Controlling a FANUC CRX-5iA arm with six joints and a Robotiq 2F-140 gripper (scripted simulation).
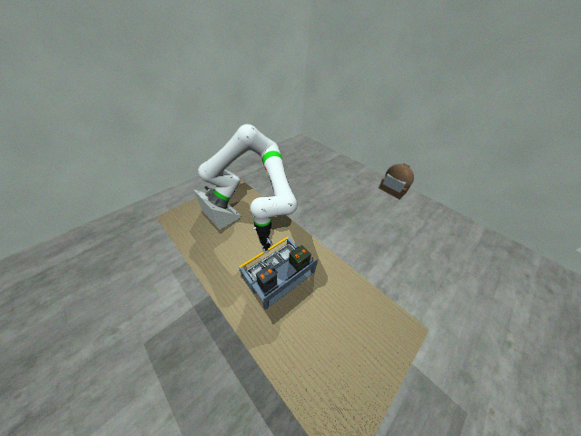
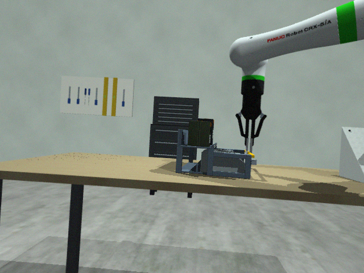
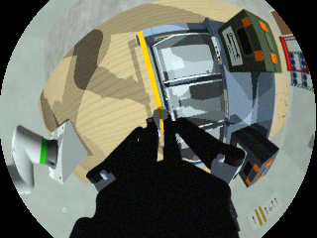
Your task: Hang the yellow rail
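Observation:
The yellow rail [image 1: 251,260] [image 2: 250,152] [image 3: 150,69] runs along the front top edge of the blue-grey bin rack [image 1: 287,287] [image 2: 212,170] [image 3: 261,102], on the side facing the robot base. My gripper [image 1: 266,245] [image 2: 249,149] [image 3: 161,114] points straight down and is shut on the rail near its middle. In the exterior view the rail sits level with the rack's top front bar, with a small grey hook part [image 2: 253,161] just below it. The hooks' end plates are too small to make out, so I cannot tell whether the rail lies between them.
A dark green box and a dark grey box, both with orange marks [image 1: 266,277] [image 1: 299,255] [image 3: 249,40] [image 3: 260,157], stand on the rack behind grey bins. The robot's grey wedge base [image 1: 218,212] [image 2: 352,152] [image 3: 63,153] stands at the table's end. A black cabinet [image 2: 173,117] stands behind the table.

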